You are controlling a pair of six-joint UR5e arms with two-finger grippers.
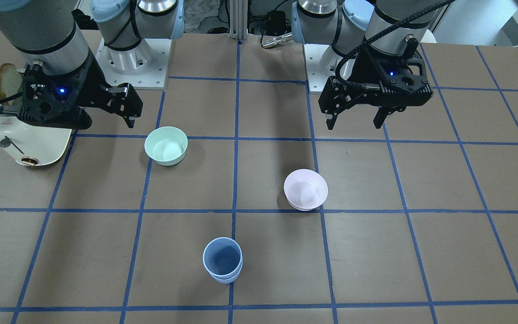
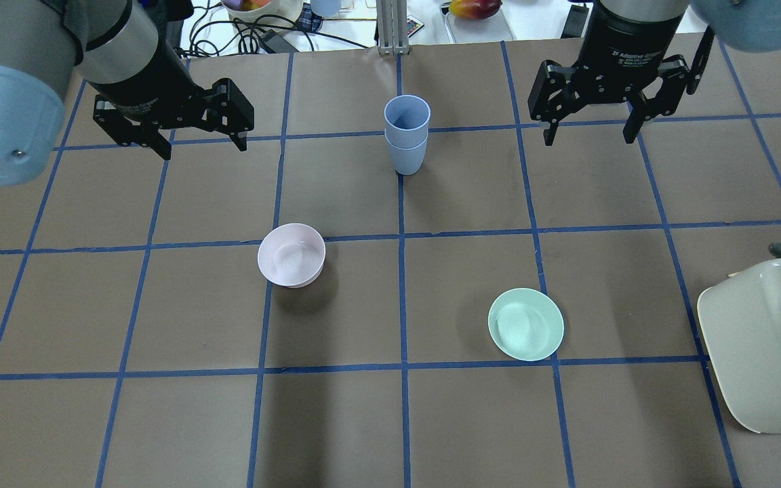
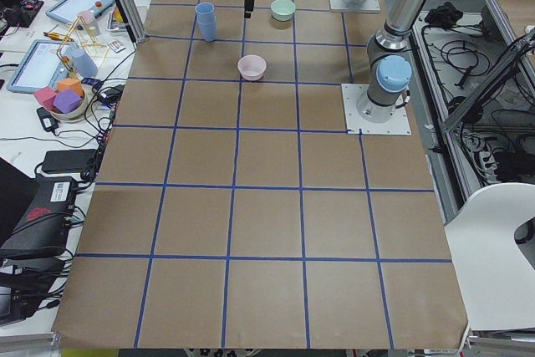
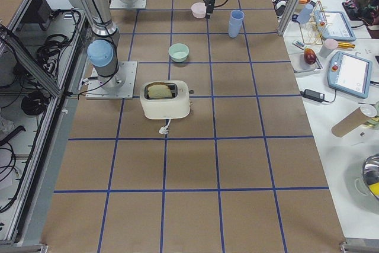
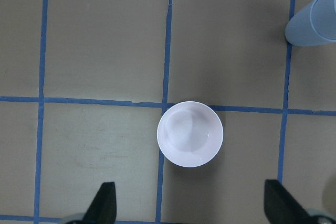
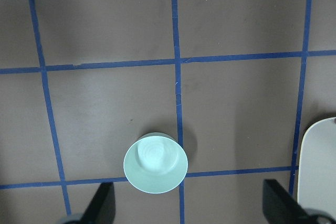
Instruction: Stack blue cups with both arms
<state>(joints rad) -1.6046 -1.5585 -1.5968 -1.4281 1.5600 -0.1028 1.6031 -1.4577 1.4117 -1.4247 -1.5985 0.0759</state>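
Note:
The two blue cups (image 1: pixel 222 260) stand nested one in the other, upright on a blue tape line at the table's far middle (image 2: pixel 407 139). They also show in the left wrist view's top right corner (image 5: pixel 315 19). My left gripper (image 2: pixel 204 146) is open and empty, raised above the table to the left of the stack, over the pale pink bowl (image 5: pixel 190 134). My right gripper (image 2: pixel 588 137) is open and empty, raised to the right of the stack, over the mint-green bowl (image 6: pixel 155 162). Neither gripper touches the cups.
The pink bowl (image 2: pixel 291 255) sits left of centre and the mint-green bowl (image 2: pixel 525 324) right of centre, both nearer the robot than the cups. A cream toaster (image 2: pixel 763 352) with a bread slice (image 4: pixel 161 90) stands at the right edge. Operators' clutter lies beyond the far edge.

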